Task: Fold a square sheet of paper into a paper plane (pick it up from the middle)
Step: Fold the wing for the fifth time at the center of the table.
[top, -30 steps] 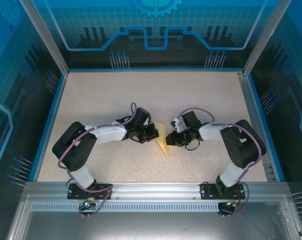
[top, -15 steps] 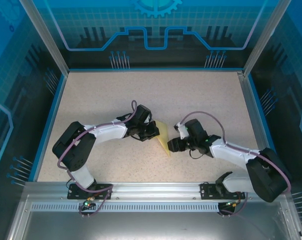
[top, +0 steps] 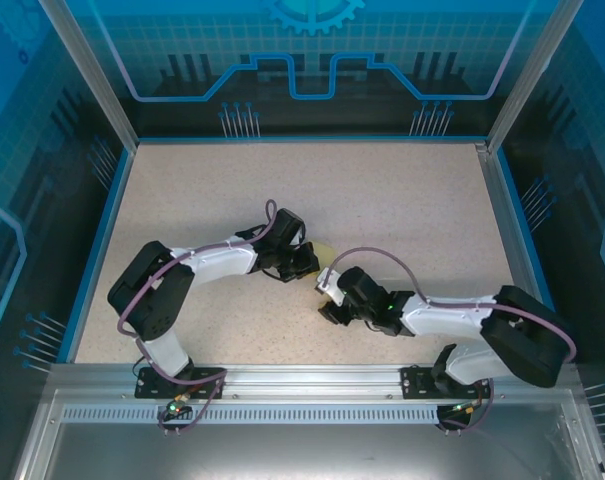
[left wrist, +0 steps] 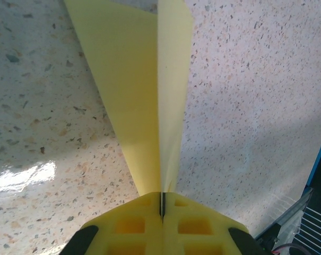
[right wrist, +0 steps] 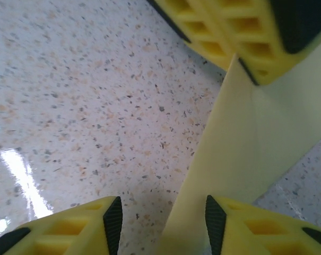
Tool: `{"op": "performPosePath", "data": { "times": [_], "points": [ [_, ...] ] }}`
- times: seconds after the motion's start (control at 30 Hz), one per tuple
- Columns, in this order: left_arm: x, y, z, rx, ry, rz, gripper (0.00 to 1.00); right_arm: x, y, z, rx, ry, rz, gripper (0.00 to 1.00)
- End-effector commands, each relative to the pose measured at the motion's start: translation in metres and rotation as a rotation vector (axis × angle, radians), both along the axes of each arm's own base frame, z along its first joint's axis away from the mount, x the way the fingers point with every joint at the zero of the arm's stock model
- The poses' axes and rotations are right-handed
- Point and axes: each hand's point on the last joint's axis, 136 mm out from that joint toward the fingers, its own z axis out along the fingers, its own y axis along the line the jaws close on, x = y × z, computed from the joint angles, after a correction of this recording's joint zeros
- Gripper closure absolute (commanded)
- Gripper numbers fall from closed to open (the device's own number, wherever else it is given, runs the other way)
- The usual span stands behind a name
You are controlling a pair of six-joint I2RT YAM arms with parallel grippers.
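The square sheet of paper is folded into a narrow pale-yellow paper plane (top: 326, 256) (left wrist: 144, 95) with a centre crease, lying near the middle of the table. My left gripper (top: 307, 264) (left wrist: 161, 197) is shut on its narrow end, and the paper fans out ahead of the jaws. My right gripper (top: 328, 300) (right wrist: 163, 215) is open at the plane's near end. A strip of the paper plane (right wrist: 240, 154) runs between its jaws, close against the right pad (right wrist: 215, 220). The left gripper's fingers (right wrist: 240, 32) show at the top of the right wrist view.
The speckled beige table (top: 402, 200) has a blue rim and glass walls around it. A metal rail (top: 312, 380) with both arm bases runs along the near edge. The two grippers are almost touching over the paper.
My right arm has swung low and to the left, bringing its gripper from the paper's right side to its near tip, with the jaws now wider. The left gripper has kept its hold.
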Motion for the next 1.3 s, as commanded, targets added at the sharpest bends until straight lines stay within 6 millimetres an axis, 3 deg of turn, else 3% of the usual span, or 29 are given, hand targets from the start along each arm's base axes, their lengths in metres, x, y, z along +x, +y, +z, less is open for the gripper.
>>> {"op": "performPosePath", "data": {
  "times": [0.0, 0.13, 0.4, 0.5, 0.77, 1.13, 1.27],
  "points": [
    [0.0, -0.004, 0.0, 0.014, -0.005, -0.029, 0.98, 0.018, 0.011, 0.01, -0.041, -0.119, -0.009, 0.55],
    [0.0, -0.004, 0.0, 0.015, -0.005, -0.029, 0.98, 0.023, 0.008, 0.002, -0.074, -0.145, -0.03, 0.61],
    [0.001, -0.005, 0.001, 0.018, -0.005, -0.035, 0.98, 0.032, 0.009, 0.007, -0.091, -0.204, -0.069, 0.67],
    [0.001, -0.004, 0.001, 0.022, -0.005, -0.033, 0.98, 0.032, 0.005, 0.006, -0.115, -0.215, -0.077, 0.66],
    [0.001, -0.003, 0.0, 0.032, -0.002, -0.033, 0.97, 0.027, -0.003, 0.009, -0.105, -0.247, -0.079, 0.52],
    [0.001, -0.002, -0.002, 0.055, 0.008, -0.038, 0.95, 0.037, 0.005, 0.016, -0.11, -0.31, -0.076, 0.62],
    [0.001, -0.002, -0.001, 0.055, 0.008, -0.042, 0.94, 0.038, 0.003, 0.009, -0.15, -0.309, -0.061, 0.64]
  ]
}}
